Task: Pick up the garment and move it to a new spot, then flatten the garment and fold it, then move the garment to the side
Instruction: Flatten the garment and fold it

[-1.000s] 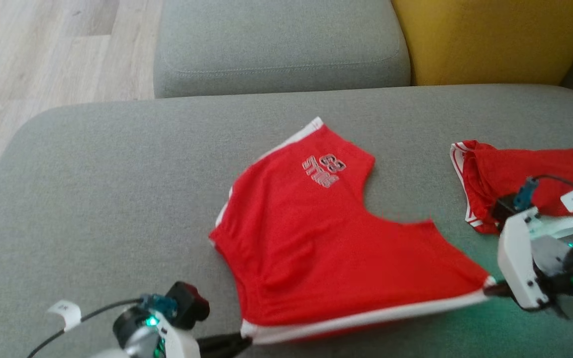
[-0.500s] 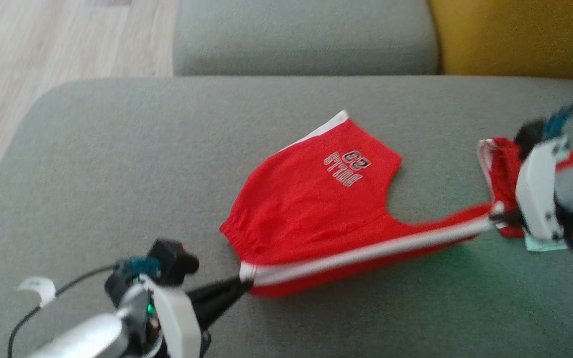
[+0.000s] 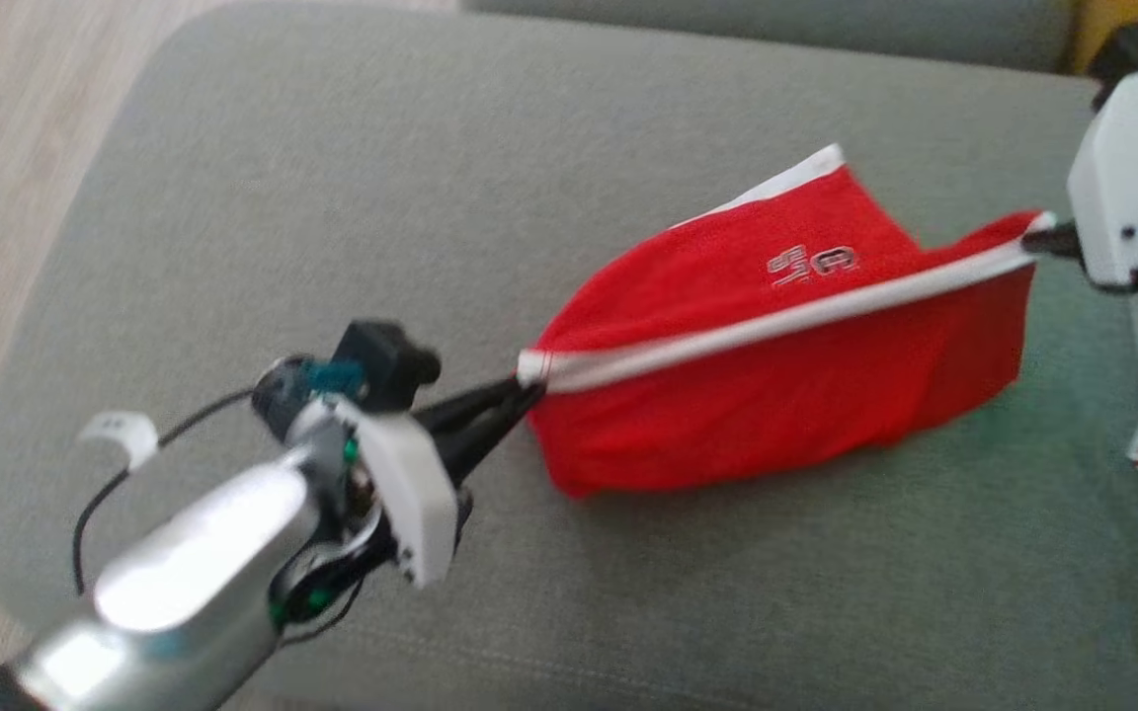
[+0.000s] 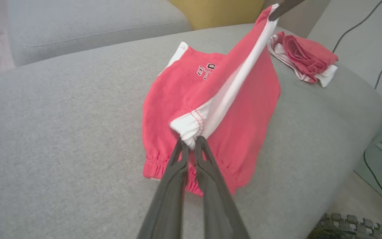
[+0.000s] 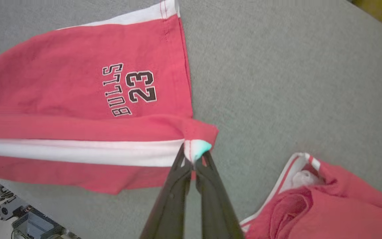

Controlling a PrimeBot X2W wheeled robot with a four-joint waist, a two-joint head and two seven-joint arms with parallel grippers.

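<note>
Left gripper (image 3: 527, 388) is pinched tight on 1 white-trimmed corner of the red shorts (image 3: 776, 415), its 2 dark fingers nearly touching with only the bunched hem between them. Right gripper (image 3: 1041, 237) is clamped the same way on the opposite corner, at the far end of the same white stripe (image 3: 776, 321). Gripping both ends pulls that edge into a taut, straight line raised off the grey sofa cushion (image 3: 332, 197). The cloth below it hangs as a flap, while the rest of the shorts, including the leg with the "BULLS 23" print (image 5: 129, 88), lies on the cushion. This looks to me like the fold step: the lifted half is poised to go over the lying half, and the tension is there to stop the cloth sagging or creasing. A second red garment (image 5: 310, 205) lies folded on the cushion just beside the right gripper, apart from the shorts. The raised edge should be set down short of it.
</note>
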